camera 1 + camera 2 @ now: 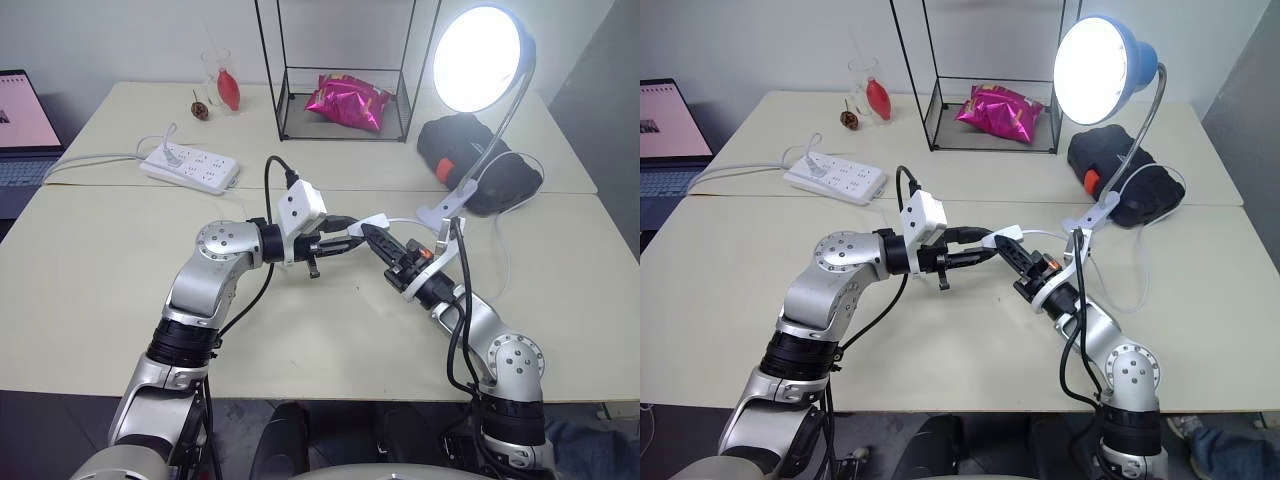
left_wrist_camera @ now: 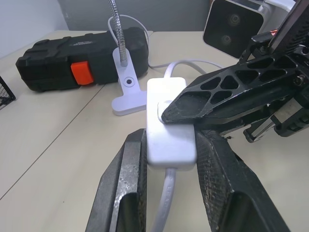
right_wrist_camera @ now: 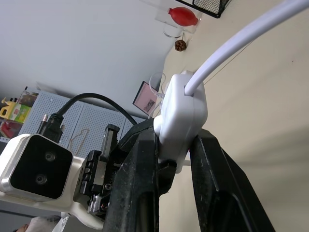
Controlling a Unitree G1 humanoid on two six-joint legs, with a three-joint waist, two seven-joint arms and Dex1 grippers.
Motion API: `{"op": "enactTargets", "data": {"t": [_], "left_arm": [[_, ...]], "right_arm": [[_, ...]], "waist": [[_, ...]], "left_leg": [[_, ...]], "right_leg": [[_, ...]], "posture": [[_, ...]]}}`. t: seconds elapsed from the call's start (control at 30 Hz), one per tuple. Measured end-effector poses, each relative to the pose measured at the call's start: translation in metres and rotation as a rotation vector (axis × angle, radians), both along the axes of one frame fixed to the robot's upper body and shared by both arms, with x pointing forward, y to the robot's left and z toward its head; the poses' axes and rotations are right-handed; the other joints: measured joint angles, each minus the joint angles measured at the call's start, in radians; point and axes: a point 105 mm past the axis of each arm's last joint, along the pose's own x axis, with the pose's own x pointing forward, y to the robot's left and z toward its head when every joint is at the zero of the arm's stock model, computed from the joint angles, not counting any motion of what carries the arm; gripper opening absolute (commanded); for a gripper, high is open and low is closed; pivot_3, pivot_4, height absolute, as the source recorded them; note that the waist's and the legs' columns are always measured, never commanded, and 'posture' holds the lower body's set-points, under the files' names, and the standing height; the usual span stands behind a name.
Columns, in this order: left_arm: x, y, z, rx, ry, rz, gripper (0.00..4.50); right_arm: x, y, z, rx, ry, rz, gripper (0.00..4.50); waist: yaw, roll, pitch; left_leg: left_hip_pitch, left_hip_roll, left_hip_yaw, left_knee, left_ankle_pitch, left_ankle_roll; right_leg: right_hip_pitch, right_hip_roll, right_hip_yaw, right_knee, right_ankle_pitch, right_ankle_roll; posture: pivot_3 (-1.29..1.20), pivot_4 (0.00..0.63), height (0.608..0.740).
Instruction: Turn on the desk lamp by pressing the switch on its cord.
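Left wrist view: your left tool [image 2: 166, 166] clamps the light, rigid switch [image 2: 170, 123] by its sides; your right tool [image 2: 166, 113], closed, pinches its rocker.

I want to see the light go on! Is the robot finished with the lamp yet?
Pretty much. The lamp already glows bright, so the press looks done. Right now the left gripper has its jaws clamped on the switch, lifted off the table, and the right gripper squeezes it too, one finger on the rocker. What seems left is letting go and laying the cord back down.
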Motion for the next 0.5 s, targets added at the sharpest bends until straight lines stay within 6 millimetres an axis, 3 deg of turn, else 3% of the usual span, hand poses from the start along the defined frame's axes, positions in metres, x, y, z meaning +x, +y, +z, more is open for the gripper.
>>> {"op": "enactTargets", "data": {"t": [0.07, 0.5], "left_arm": [[0.0000, 0.0000, 0.0001, -0.001, 0.000, 0.000, 1.06], [0.0017, 0.0004, 0.0009, -0.005, -0.008, 0.017, 1.06]], "right_arm": [[0.0000, -0.0001, 0.0002, 0.002, -0.001, 0.000, 1.24], [-0.0031, -0.0068, -0.0034, -0.006, 0.004, 0.006, 4.07]], "waist": [[0.000, 0.000, 0.000], [0.000, 0.000, 0.000]], "left_leg": [[0.000, 0.000, 0.000, 0.000, 0.000, 0.000], [0.000, 0.000, 0.000, 0.000, 0.000, 0.000]], "right_leg": [[0.000, 0.000, 0.000, 0.000, 0.000, 0.000], [0.000, 0.000, 0.000, 0.000, 0.000, 0.000]], "posture": [[0.00, 0.150, 0.740], [0.00, 0.150, 0.740]]}}
